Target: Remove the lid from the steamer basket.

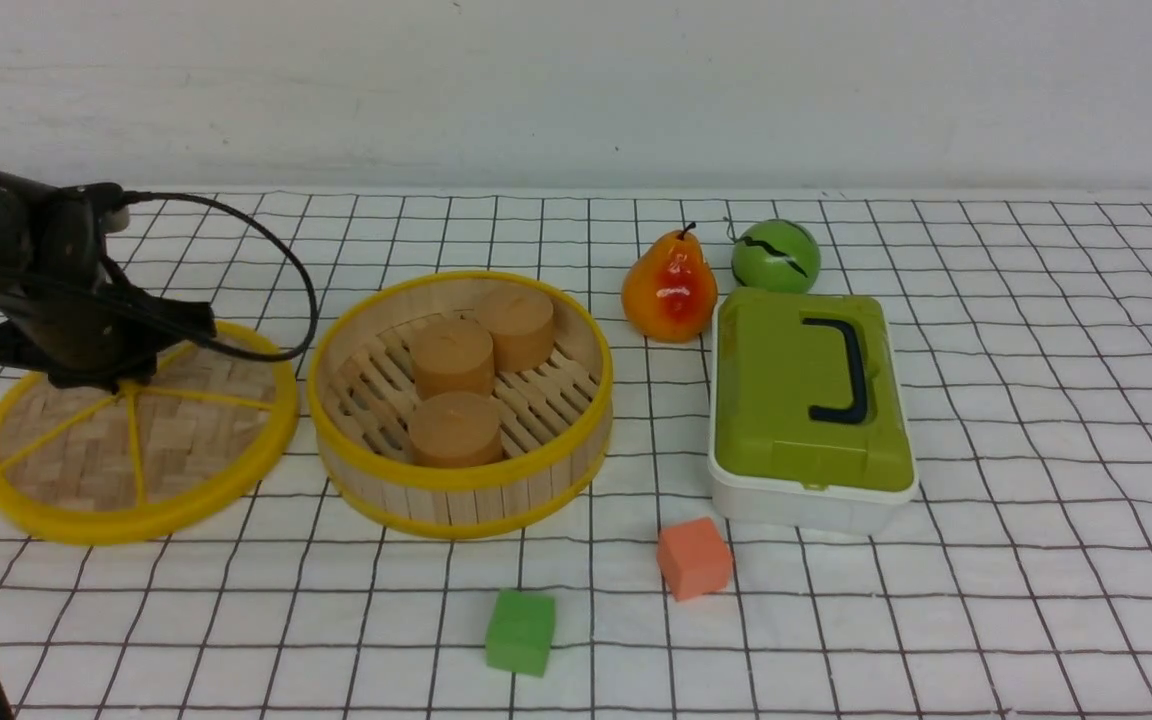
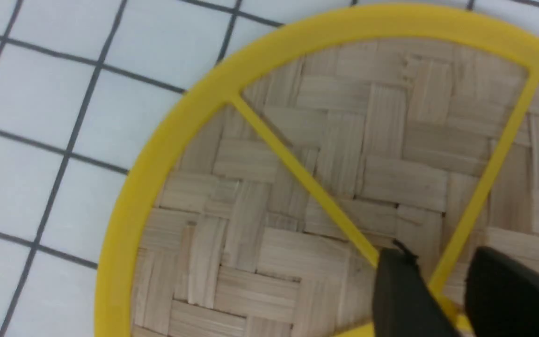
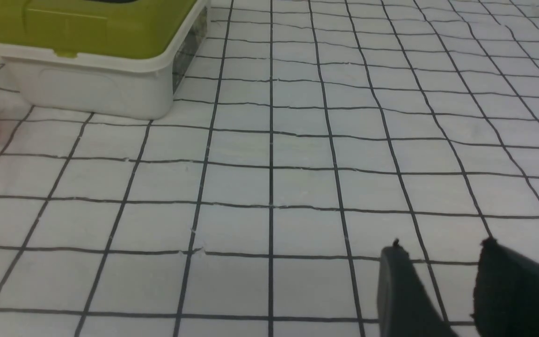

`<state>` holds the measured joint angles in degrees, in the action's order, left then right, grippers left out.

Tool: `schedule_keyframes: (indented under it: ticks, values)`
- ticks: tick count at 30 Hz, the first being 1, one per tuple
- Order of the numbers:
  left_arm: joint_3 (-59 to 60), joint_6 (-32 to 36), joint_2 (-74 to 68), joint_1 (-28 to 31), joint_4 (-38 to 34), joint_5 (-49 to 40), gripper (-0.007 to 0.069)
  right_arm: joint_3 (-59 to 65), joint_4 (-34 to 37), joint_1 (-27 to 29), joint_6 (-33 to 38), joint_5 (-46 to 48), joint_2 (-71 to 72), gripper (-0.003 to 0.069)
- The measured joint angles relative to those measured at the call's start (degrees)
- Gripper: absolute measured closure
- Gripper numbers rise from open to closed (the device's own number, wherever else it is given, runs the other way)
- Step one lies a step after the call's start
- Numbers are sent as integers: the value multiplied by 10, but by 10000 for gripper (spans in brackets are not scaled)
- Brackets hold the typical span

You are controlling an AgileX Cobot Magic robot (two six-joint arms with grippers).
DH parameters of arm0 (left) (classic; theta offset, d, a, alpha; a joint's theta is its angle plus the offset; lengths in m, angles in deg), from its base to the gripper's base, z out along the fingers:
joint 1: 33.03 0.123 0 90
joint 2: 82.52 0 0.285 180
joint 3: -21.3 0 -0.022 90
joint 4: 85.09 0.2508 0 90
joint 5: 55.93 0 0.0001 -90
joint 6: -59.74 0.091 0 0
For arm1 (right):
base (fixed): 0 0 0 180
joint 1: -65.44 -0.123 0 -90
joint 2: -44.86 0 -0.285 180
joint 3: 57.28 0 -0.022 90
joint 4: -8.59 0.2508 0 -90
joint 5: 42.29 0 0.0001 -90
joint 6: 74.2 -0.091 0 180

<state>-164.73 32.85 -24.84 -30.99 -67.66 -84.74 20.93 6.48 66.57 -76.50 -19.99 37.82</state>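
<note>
I see a wide table point(image 1: 1036, 450) covered in white gridded cloth. The steamer basket point(image 1: 460, 500) sits uncovered near the middle, with three brown cylinders point(image 1: 453, 357) inside. The lid point(image 1: 136, 450) lies flat on the table just beside the basket, on my left. My left pincer point(image 2: 438, 252) straddles a yellow spoke point(image 2: 489, 173) near the lid's centre; I cannot tell whether it pinches. My right pincer point(image 3: 440, 245) is spread over bare table.

White gridded cloth point(image 1: 1036, 400), spread flat. Placed directly on it, left to right: lid point(image 1: 166, 440), basket point(image 1: 456, 500) just beside, pear point(image 1: 669, 288), green ball point(image 1: 776, 256), box point(image 1: 806, 400). Orange cube point(image 1: 694, 558) and green cube point(image 1: 520, 632) are set nearer.
</note>
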Motion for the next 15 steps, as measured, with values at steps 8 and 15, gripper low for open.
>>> schedule_keyframes:
  ticks: [8,15]
  values:
    - [-25,22,112,-3,-18,-79,349,0,0,0,0,0,0,419]
    - [46,108,378,-3,-154,9,636,0,0,0,0,0,0,419]
